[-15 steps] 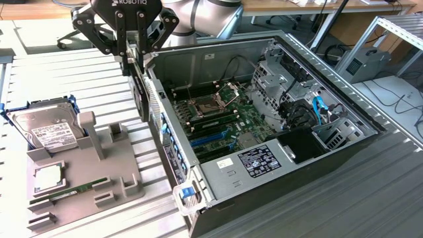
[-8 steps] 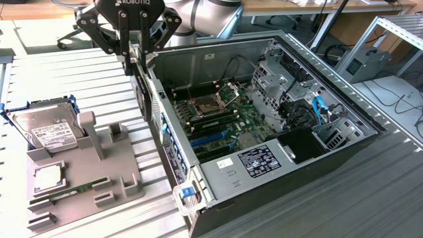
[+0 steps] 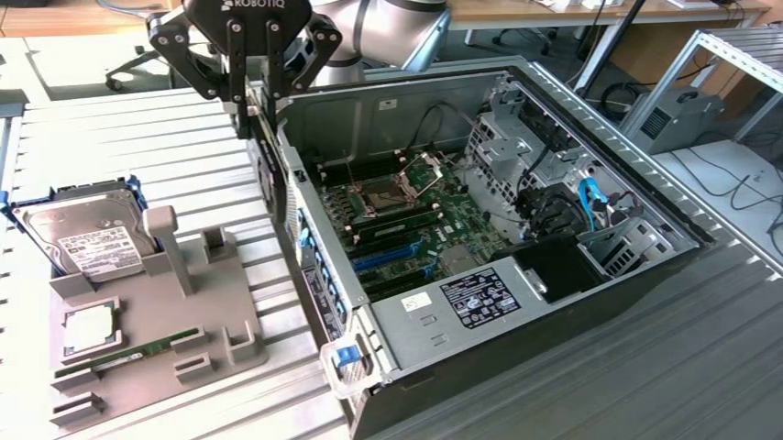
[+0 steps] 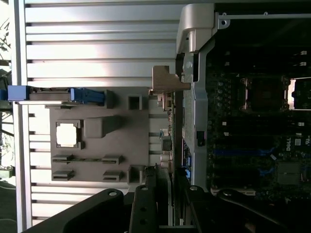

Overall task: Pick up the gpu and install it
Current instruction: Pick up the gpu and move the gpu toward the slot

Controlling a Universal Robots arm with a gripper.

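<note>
The gpu (image 3: 271,174) hangs upright and edge-on from my gripper (image 3: 263,110), whose fingers are shut on its upper edge. In the exterior view it sits just outside the left wall of the open computer case (image 3: 367,115), above the gap between the case and the grey holder (image 3: 159,312). In the wrist view the gpu (image 4: 167,131) runs away from my gripper (image 4: 165,189) as a thin strip. Its silver bracket (image 4: 167,82) is at the far end, close beside the case wall (image 4: 194,102). The motherboard (image 3: 410,215) lies exposed inside the case.
The grey holder carries a silver hard drive (image 3: 86,240) in a blue frame, a processor chip (image 3: 88,328) and a green memory stick (image 3: 128,353). Drive cages and cables (image 3: 575,211) fill the case's right side in the exterior view. The table (image 3: 685,367) is slatted metal.
</note>
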